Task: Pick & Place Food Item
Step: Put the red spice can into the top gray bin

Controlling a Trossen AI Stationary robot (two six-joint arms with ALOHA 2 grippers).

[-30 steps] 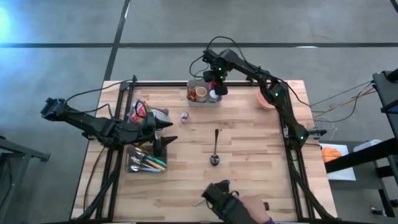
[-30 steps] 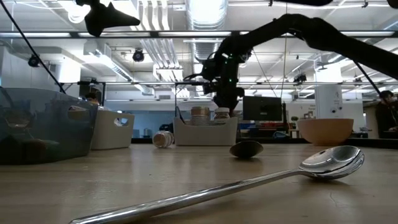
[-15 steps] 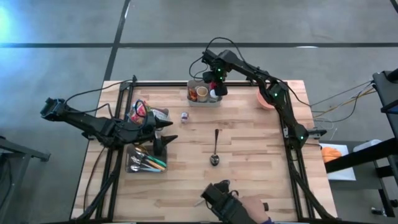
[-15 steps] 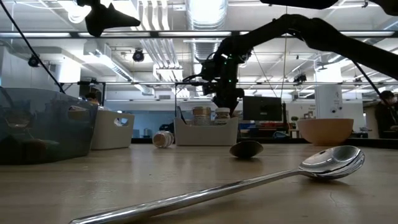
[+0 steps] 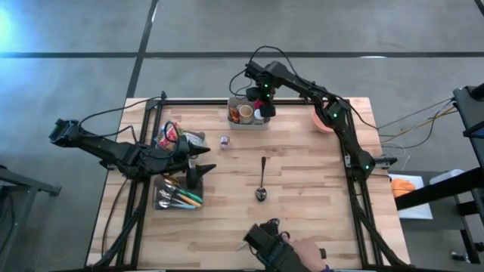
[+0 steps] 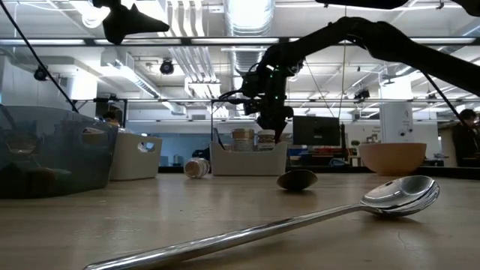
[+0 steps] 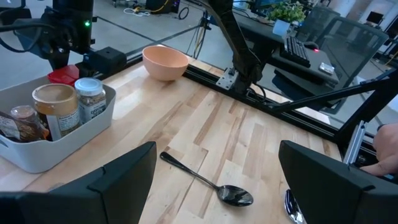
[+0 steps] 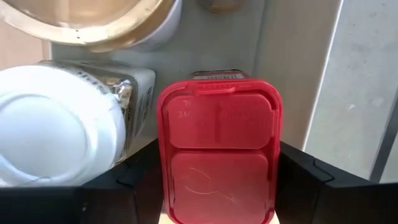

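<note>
A container with a red lid [image 8: 217, 155] stands at the right end of the white bin [image 5: 248, 122] at the table's far edge. Beside it are a white-lidded jar [image 8: 56, 124] and a brown-topped jar [image 7: 55, 107]. My right gripper [image 5: 262, 102] hangs over the bin, pointing straight down, shut on the red-lidded container. My left gripper [image 7: 214, 162] hovers open above the table's left side [image 5: 204, 155], with nothing between its fingers. My right gripper comes from above, pointing down, with one finger [image 8: 124, 186] on each of the lid's two opposite sides [image 8: 163, 168]. The red-lidded container stays upright, down inside the bin among the jars. Its lower part is hidden under the lid.
A peach bowl [image 5: 321, 119] stands at the far right. A spoon [image 5: 262, 181] lies mid-table and a small jar [image 5: 224, 142] lies on its side. A snack bin [image 5: 172, 138] and a cutlery tray [image 5: 178, 198] are at the left. A person's bare hand [image 5: 280, 249] is at the near edge.
</note>
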